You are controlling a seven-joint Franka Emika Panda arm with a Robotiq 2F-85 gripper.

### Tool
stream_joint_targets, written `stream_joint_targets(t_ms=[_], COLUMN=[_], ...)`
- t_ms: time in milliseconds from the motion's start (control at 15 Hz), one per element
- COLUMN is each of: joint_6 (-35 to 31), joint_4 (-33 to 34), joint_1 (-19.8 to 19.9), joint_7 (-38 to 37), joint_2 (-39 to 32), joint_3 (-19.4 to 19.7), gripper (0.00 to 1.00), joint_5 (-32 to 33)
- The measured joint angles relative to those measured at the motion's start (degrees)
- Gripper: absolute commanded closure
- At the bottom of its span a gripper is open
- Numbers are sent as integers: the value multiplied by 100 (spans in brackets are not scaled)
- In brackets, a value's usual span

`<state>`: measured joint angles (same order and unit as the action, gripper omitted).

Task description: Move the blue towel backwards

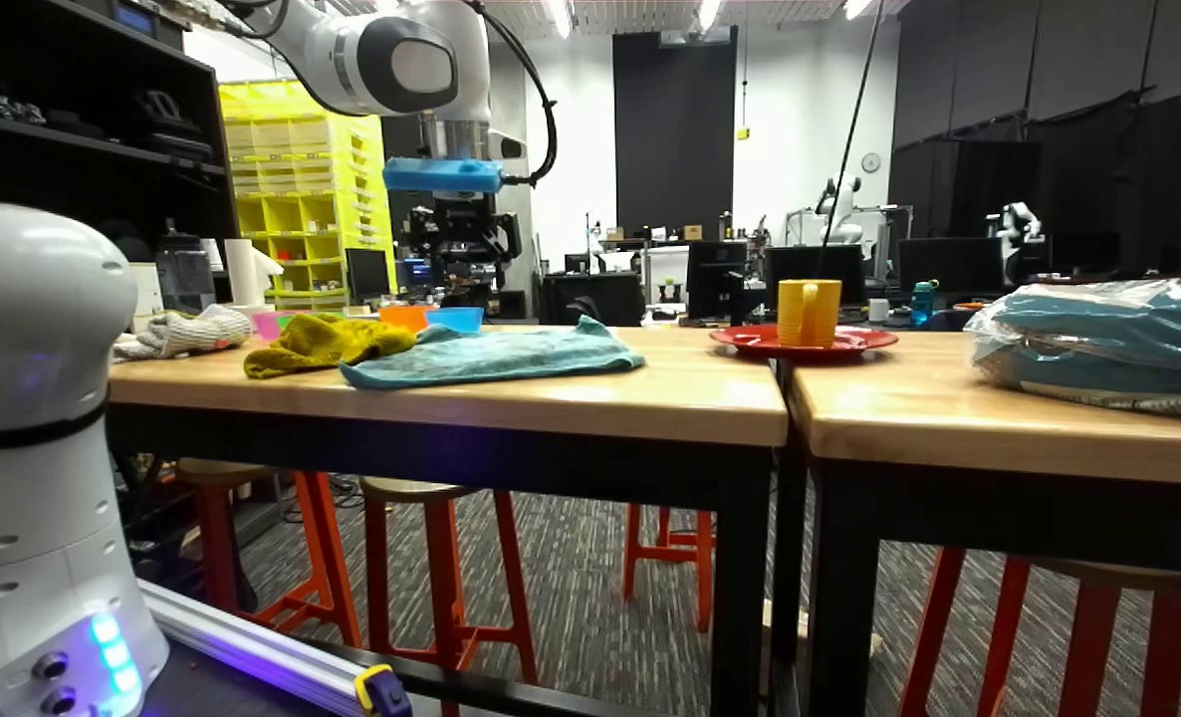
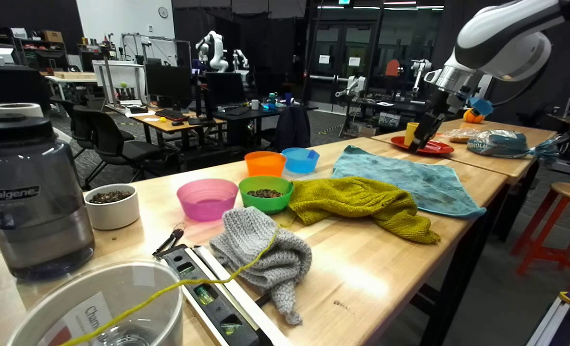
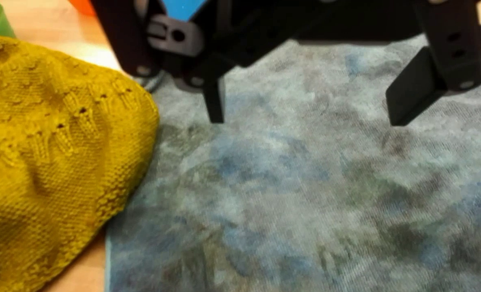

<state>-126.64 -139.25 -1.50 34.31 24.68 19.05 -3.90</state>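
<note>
The blue towel (image 1: 496,359) is a light teal cloth with darker stains. It lies spread on the wooden table in both exterior views (image 2: 405,180), with one far corner standing up a little. It fills most of the wrist view (image 3: 289,194). My gripper (image 3: 307,121) is open and empty, with its two fingers wide apart over the towel. In an exterior view the gripper (image 1: 469,294) hangs pointing down above the table. It also shows in an exterior view (image 2: 415,146), where it overlaps the red plate. The fingers appear apart from the towel.
A mustard knit cloth (image 3: 62,162) touches or overlaps the towel's edge. Orange (image 2: 265,164), blue (image 2: 301,161), green (image 2: 266,204) and pink (image 2: 207,199) bowls stand nearby. A grey knit cloth (image 2: 266,254) lies beyond. A red plate (image 1: 750,341) with a yellow mug (image 1: 808,311) spans the table seam.
</note>
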Motion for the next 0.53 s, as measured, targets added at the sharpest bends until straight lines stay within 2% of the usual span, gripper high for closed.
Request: stream_joint_targets(t_ms=[333,533], joint_6=[-60,-492], joint_4=[866,1332], joint_1=[-116,-115], joint_7=[16,-7], joint_2=[-920,-1546], joint_3=[-317,-636], gripper=[0,0], joint_5=[-525,-628])
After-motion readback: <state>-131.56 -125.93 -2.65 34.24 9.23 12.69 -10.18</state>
